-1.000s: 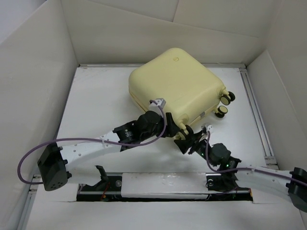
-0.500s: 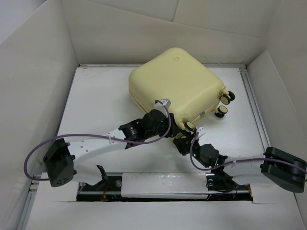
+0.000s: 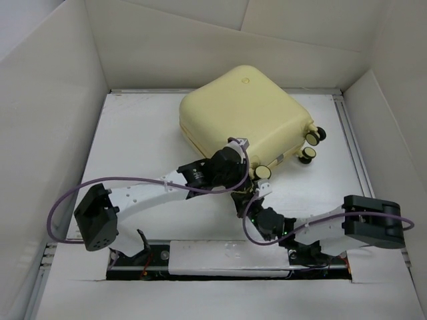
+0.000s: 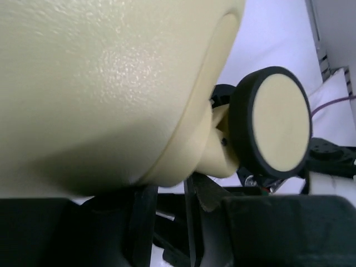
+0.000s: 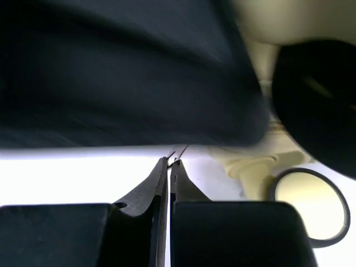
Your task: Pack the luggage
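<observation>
The luggage (image 3: 243, 117) lies shut and flat on the table (image 3: 133, 143), toward the far right, its round emblem (image 3: 245, 81) facing up near the far edge. Two casters (image 3: 312, 145) stick out on its right side, and another wheel (image 3: 262, 172) shows at the near corner. White walls (image 3: 200, 40) close in the table on three sides. In the top view both arms reach in to that near corner. The left arm comes from the lower left with a purple cable (image 3: 120, 180) looping along it. The right arm folds back from its elbow at the lower right. The two wrists meet just below the case's near edge, very close together. In the left wrist view the pale yellow shell fills the upper left. The cream-hubbed, black-tyred wheel sits just right of it on its stem. The left gripper (image 4: 167, 211) is low under the rounded corner, its dark fingers (image 4: 143, 222) standing a little apart with a narrow gap; whether they touch the shell cannot be told. In the right wrist view the right gripper (image 5: 169, 162) is closed, its fingers (image 5: 158, 189) pressed flat together over the bright table. Whether anything thin is nipped at the tips cannot be told. A dark blurred mass (image 5: 122, 72) covers the top of that view. To its right are a bit of the shell, a blurred black wheel and, lower, a cream-hubbed wheel.
</observation>
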Available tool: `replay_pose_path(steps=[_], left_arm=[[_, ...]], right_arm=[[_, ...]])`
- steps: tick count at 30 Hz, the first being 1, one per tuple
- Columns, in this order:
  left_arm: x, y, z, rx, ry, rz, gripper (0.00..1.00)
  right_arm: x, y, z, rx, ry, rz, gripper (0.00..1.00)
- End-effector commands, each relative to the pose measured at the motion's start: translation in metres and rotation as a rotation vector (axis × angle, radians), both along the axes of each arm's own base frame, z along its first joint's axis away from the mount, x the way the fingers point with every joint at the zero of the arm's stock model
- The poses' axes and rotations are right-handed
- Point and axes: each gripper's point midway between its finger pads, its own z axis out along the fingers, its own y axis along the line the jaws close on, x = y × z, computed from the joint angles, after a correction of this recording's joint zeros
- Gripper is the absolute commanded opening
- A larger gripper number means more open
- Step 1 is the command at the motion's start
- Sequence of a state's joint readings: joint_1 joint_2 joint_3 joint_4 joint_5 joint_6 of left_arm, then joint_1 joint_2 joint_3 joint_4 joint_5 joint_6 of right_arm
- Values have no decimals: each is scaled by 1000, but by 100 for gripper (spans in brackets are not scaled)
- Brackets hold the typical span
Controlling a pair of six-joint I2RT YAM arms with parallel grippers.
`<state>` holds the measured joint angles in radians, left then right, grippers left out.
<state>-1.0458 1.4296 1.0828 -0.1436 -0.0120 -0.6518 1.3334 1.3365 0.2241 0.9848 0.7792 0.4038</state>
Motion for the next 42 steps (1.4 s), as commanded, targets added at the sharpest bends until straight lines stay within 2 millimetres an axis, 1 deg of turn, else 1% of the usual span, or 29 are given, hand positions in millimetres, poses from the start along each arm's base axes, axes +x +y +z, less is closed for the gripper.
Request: replay_pose_path(steps=[1, 2, 4, 5, 7, 8, 10, 13, 15, 17, 18, 19, 20, 21, 22, 23, 24, 25, 26, 27, 31, 32, 35, 36, 38, 39, 40, 41, 42], left_arm=[[38, -30, 58, -203, -103, 7, 20], [33, -33, 61, -235, -69, -39, 20], [46, -31, 58, -267, -30, -46, 19], [47, -32, 62, -290, -19, -55, 17], [44, -34, 58, -288, -5, -70, 17], [45, -35, 64, -297, -13, -71, 17], [45, -34, 68, -305, -20, -72, 17], [45, -25, 75, -292, -39, -48, 19], [42, -12, 93, -303, -82, -29, 23], [38, 2, 94, -294, -106, -3, 25], [33, 13, 111, -327, -140, 8, 25], [30, 20, 113, -327, -158, 16, 26], [29, 31, 99, -302, -157, 45, 26], [27, 39, 96, -294, -161, 63, 26], [23, 51, 105, -316, -191, 83, 26], [24, 63, 86, -279, -189, 125, 28], [22, 70, 79, -269, -193, 143, 28], [20, 78, 83, -292, -209, 165, 31], [21, 83, 74, -280, -211, 182, 33], [23, 90, 50, -228, -198, 216, 33], [10, 74, 20, -198, -172, 187, 37], [0, 60, 8, -176, -159, 147, 39], [-10, 36, -6, -158, -159, 131, 44], [-11, 32, -12, -144, -160, 130, 44], [-7, 19, -4, -181, -165, 146, 48], [-8, 13, -15, -164, -158, 136, 49], [-5, 12, -17, -170, -155, 155, 49], [-2, 9, -16, -179, -164, 165, 50], [-1, 6, -18, -183, -166, 165, 52]], right_arm=[[-40, 68, 55, 161, -44, 219, 0], [-43, 73, 55, 159, -43, 222, 0], [-44, 84, 61, 164, -52, 223, 0], [-44, 88, 55, 141, -46, 223, 0], [-44, 100, 61, 142, -54, 220, 0], [-44, 104, 57, 139, -53, 220, 0], [-46, 108, 65, 173, -80, 228, 0], [-47, 104, 63, 187, -73, 211, 0], [-53, 94, 57, 140, -46, 201, 4], [-62, 82, 50, 93, -9, 163, 15], [-64, 70, 29, -29, 17, 142, 26], [-67, 62, 37, -11, 36, 132, 31], [-72, 57, 38, 11, 71, 121, 34], [-67, 41, 30, -12, 81, 78, 37], [-66, 26, 32, -35, 99, 61, 43], [-66, 16, 30, -11, 131, 38, 46], [-65, 7, 33, -3, 145, 21, 47], [-63, -9, 24, -56, 145, 1, 50], [-61, -18, 42, 2, 148, -5, 52], [-61, -25, 46, 2, 148, -5, 53], [-51, -61, 75, 47, 143, -64, 62], [-49, -72, 82, 16, 141, -79, 67], [-38, -92, 99, -11, 162, -117, 75], [-34, -95, 101, -30, 171, -131, 75], [-23, -103, 103, -82, 193, -160, 76], [-19, -103, 111, -99, 194, -158, 79], [-15, -101, 108, -182, 184, -140, 80], [-5, -104, 109, -202, 192, -159, 81], [-5, -99, 117, -208, 203, -129, 82]])
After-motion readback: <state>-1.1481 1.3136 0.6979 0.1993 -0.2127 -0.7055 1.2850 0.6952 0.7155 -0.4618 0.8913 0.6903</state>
